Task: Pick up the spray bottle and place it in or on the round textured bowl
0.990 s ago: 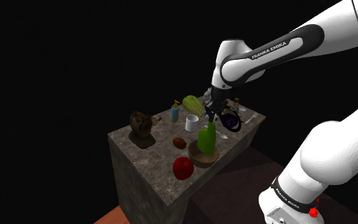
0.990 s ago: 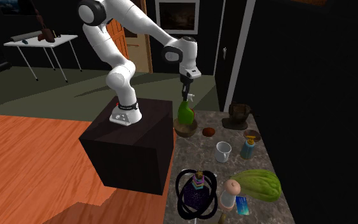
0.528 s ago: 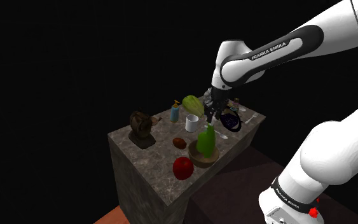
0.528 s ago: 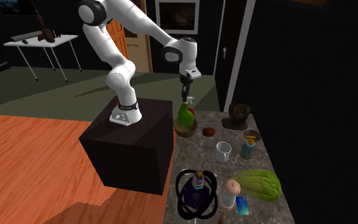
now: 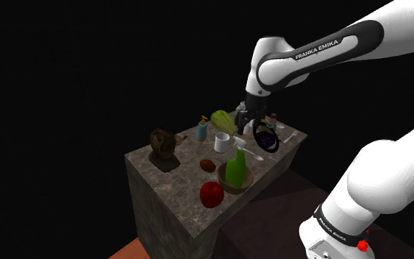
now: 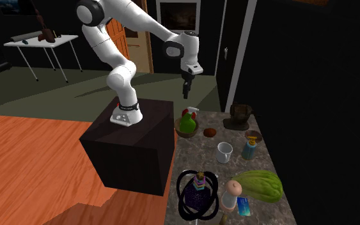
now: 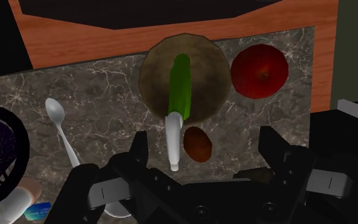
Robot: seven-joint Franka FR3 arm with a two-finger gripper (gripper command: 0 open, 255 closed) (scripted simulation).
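The end effector (image 6: 186, 87) hangs high over the counter (image 5: 165, 202), fingers (image 7: 139, 151) spread wide and gripping nothing at all. It is empty, and apart from everything beneath it.

Down the wrist view, the green spray bottle (image 7: 180, 79) is in the round brown bowl (image 7: 152, 67). It lies slanted across it, green body inside, white spray head poking out past the rim toward the end effector (the head shows in the gap between the two fingers, yet neither one touches it). From the shoulder view the bottle leans up out of the bowl, base down, well below the fingertips.

A red apple (image 7: 259, 70) sits just beside the bowl, close to the counter's edge. A small brown oval thing (image 7: 197, 143) is tucked just beside the bowl too, next to the white spray head. A white spoon (image 7: 58, 118) lies flat on the marbled top, apart from the bowl.

Further along the counter stands a white mug (image 5: 221, 142), then a small blue bottle (image 5: 202, 130) and a ribbed green-yellow gourd (image 5: 223, 121) behind it. A brown figurine (image 5: 163, 143) sits off toward the shoulder view's left, and a dark ringed globe (image 6: 197, 193) sits at the far end from the bowl.

In the second exterior view the bowl is at the counter's end nearest the dark box stand (image 6: 133, 150), which rests on an orange wooden floor (image 6: 38, 160).
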